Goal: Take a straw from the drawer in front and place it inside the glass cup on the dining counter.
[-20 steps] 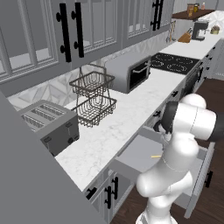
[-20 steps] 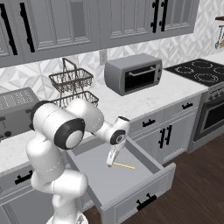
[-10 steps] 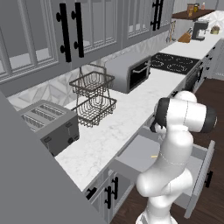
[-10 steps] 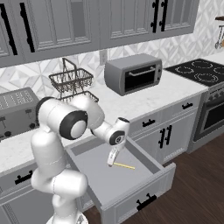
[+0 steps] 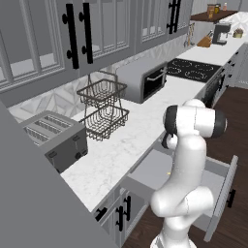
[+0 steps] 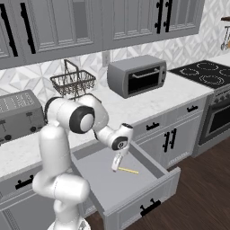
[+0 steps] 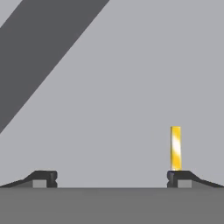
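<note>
We are early in the task. The drawer (image 6: 134,188) stands pulled out, low in the centre of the right base view, and the straw (image 6: 128,170) lies flat on its grey floor, not yet picked up. The grasp, the lift, the carry to the counter and the drop into the cup are all left, as we judge it.

Our gripper (image 6: 115,166) reaches down into the drawer with its jaws spread wide and nothing between them. In the right base view the straw's near end lies just beside the fingertips, running off to the right. In the hand view the straw (image 7: 176,148) rises from behind the right fingertip (image 7: 178,177), not centred between the two, so we would need to shift sideways before closing.
</note>
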Tool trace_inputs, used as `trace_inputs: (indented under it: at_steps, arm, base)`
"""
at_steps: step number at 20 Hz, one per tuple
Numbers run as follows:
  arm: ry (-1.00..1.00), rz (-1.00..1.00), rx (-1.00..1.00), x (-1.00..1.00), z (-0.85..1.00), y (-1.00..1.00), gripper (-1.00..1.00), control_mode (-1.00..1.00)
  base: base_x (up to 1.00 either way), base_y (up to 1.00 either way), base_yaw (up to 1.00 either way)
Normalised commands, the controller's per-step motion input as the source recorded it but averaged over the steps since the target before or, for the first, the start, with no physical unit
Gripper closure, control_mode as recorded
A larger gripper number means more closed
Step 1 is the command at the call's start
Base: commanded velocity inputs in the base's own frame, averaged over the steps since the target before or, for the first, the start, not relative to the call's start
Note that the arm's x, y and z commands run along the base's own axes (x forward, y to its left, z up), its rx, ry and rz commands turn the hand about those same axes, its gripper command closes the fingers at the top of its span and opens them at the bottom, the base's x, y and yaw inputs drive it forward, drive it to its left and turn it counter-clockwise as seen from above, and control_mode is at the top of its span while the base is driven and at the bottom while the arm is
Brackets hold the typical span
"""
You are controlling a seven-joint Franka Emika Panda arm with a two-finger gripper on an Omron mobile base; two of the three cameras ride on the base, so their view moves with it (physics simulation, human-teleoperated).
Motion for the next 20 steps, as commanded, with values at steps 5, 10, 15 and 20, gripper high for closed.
trace_inputs:
  at_steps: [5, 10, 15, 20]
  arm:
    - [0.0, 0.0, 0.01, 0.2, -0.36, -0.08, -1.0, -1.0]
    - [0.0, 0.0, 0.02, 0.24, -0.3, -0.08, -1.0, -1.0]
    - [0.0, 0.0, 0.04, 0.25, -0.17, -0.09, -1.0, -1.0]
    - [0.0, 0.0, 0.01, 0.2, -0.31, 0.0, -1.0, -1.0]
  base:
    - [0.0, 0.0, 0.0]
    - [0.0, 0.0, 0.0]
    - [0.0, 0.0, 0.0]
    - [0.0, 0.0, 0.0]
